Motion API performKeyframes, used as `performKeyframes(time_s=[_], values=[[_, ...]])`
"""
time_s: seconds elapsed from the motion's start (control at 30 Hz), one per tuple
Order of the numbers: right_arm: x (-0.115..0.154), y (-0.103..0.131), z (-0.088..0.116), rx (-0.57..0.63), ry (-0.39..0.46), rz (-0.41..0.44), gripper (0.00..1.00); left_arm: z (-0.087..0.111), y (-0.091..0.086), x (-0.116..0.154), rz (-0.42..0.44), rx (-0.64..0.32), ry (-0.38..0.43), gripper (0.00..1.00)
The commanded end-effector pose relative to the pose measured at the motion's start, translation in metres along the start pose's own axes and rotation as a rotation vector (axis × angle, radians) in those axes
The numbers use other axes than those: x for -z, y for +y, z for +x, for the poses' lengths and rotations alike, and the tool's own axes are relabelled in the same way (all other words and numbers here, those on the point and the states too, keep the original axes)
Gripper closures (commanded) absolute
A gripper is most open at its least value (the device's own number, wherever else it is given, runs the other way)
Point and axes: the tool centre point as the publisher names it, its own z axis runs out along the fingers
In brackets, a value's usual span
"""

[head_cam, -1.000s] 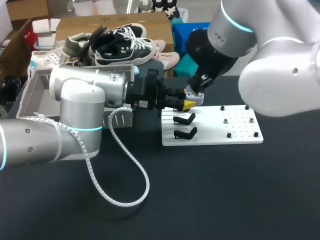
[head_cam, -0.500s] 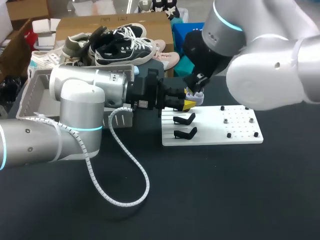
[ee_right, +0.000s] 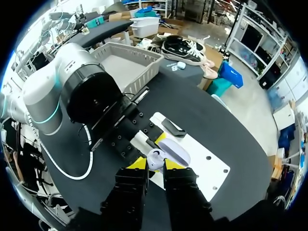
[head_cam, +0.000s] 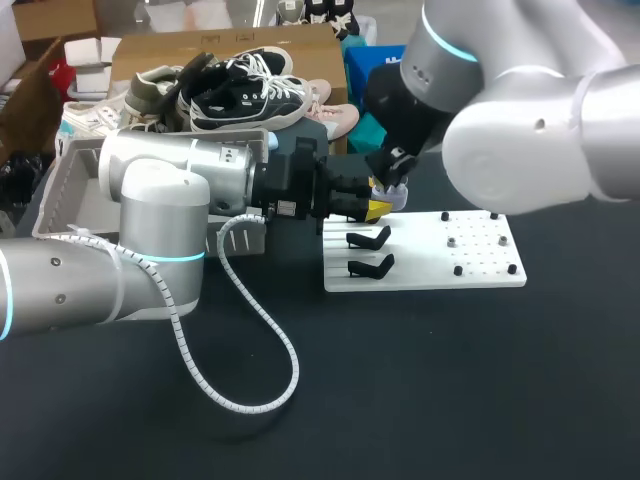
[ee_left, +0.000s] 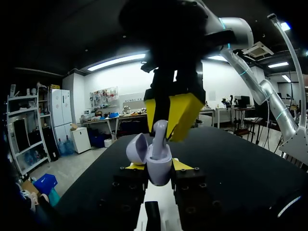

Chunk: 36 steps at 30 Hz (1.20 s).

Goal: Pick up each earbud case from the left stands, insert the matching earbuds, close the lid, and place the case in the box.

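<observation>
A lavender earbud case with its lid swung open sits upright between the yellow tips of my left gripper, which is shut on it. In the head view that left gripper holds the case just above the far left corner of the white stand board. My right gripper hangs straight over the case, shut on a white earbud whose lower end reaches into the case. In the right wrist view the earbud shows between the right gripper tips, beside the lid.
Two black stands stand bare on the board's left part; small pegs dot its right part. The grey box lies at the far left behind my left arm. A white cable loops over the black table.
My right arm's upper links have swung a little leftward. The left gripper and the case have stayed in place; the right gripper with the earbud has moved a little leftward and down, to the case.
</observation>
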Motion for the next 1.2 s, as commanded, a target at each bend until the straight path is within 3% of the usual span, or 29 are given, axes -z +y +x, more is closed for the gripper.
performKeyframes(time_s=[0.03, 0.7, 0.77, 0.83, 0.87, 1.2], values=[[-0.0013, -0.0016, -0.0008, -0.003, 0.004, 0.000, 1.00, 0.0003, -0.0003, -0.0003, -0.002, -0.001, -0.001, 1.00], [-0.0074, -0.0025, 0.0013, -0.002, 0.026, 0.002, 1.00, 0.0003, -0.0003, -0.0003, -0.002, -0.001, -0.001, 1.00], [-0.0074, -0.0024, 0.0013, -0.004, 0.027, 0.002, 0.95, 0.0003, -0.0003, -0.0003, -0.002, -0.001, -0.001, 1.00], [-0.0066, -0.0023, 0.0011, -0.006, 0.028, 0.001, 0.77, 0.0003, -0.0003, -0.0003, -0.002, -0.001, -0.001, 1.00], [-0.0061, -0.0021, 0.0010, -0.007, 0.027, 0.001, 0.75, 0.0003, -0.0003, -0.0003, -0.002, -0.001, -0.001, 1.00], [-0.0034, 0.0001, 0.0018, -0.004, 0.027, 0.005, 0.74, 0.0003, -0.0003, -0.0003, -0.002, -0.001, -0.001, 1.00]])
